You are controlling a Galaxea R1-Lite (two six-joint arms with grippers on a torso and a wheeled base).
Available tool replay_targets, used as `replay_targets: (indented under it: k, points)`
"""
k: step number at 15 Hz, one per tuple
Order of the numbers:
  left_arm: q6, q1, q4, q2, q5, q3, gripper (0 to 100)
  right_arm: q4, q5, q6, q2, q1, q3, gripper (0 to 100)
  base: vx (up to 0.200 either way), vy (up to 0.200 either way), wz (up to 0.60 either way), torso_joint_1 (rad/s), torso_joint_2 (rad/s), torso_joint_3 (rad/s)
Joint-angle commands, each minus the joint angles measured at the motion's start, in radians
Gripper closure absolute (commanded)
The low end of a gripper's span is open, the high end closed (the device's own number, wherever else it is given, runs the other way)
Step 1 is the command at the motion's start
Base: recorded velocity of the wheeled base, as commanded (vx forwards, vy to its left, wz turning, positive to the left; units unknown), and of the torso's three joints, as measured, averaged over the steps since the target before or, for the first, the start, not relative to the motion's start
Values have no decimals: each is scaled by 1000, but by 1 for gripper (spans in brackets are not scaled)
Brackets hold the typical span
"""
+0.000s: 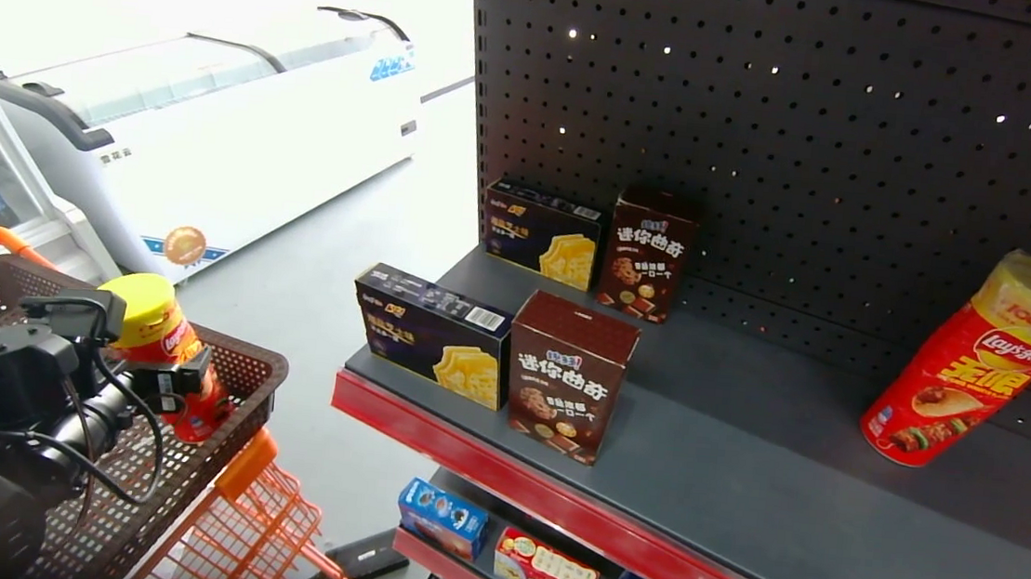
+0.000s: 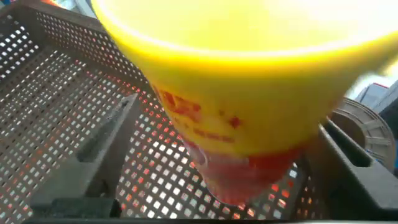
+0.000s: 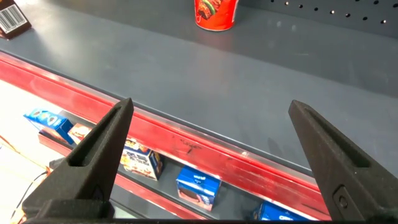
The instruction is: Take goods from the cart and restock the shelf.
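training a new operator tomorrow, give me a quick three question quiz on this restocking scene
1. True or false: the left claw is still open around the yellow-lidded can.
2. How many brown boxes stand on the upper shelf? A one, B two, C four.
3. Fill in: the red can on that shelf is ___ against the pegboard.

Key: 1 true; 2 B; 3 leaning.
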Motion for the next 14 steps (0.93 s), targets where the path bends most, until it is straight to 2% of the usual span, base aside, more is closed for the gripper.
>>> replay_targets:
  k: [1, 5, 7, 9, 10, 12, 14]
  points:
    - [-1, 7, 0, 53, 0, -62, 100, 0, 0, 0, 0, 1, 0, 0, 0, 0, 0, 0, 0, 0]
    - [1, 4, -2, 73, -6, -132, 100, 0, 0, 0, 0, -1, 0, 0, 0, 0, 0, 0, 0, 0]
    - [-16, -3, -28, 68, -9, -168, 100, 0, 0, 0, 2, 1, 0, 0, 0, 0, 0, 0, 0, 0]
    - [-12, -12, -34, 24, -17, -185, 100, 0, 0, 0, 2, -1, 0, 0, 0, 0, 0, 0, 0, 0]
    - [-4, -20, -20, -59, -20, -191, 100, 0, 0, 0, 2, 1, 0, 0, 0, 0, 0, 0, 0, 0]
    - [10, -32, 52, -180, -53, -221, 100, 0, 0, 0, 2, 1, 0, 0, 0, 0, 0, 0, 0, 0]
    - [10, -41, 219, -298, -81, -284, 100, 0, 0, 0, 2, 1, 0, 0, 0, 0, 0, 0, 0, 0]
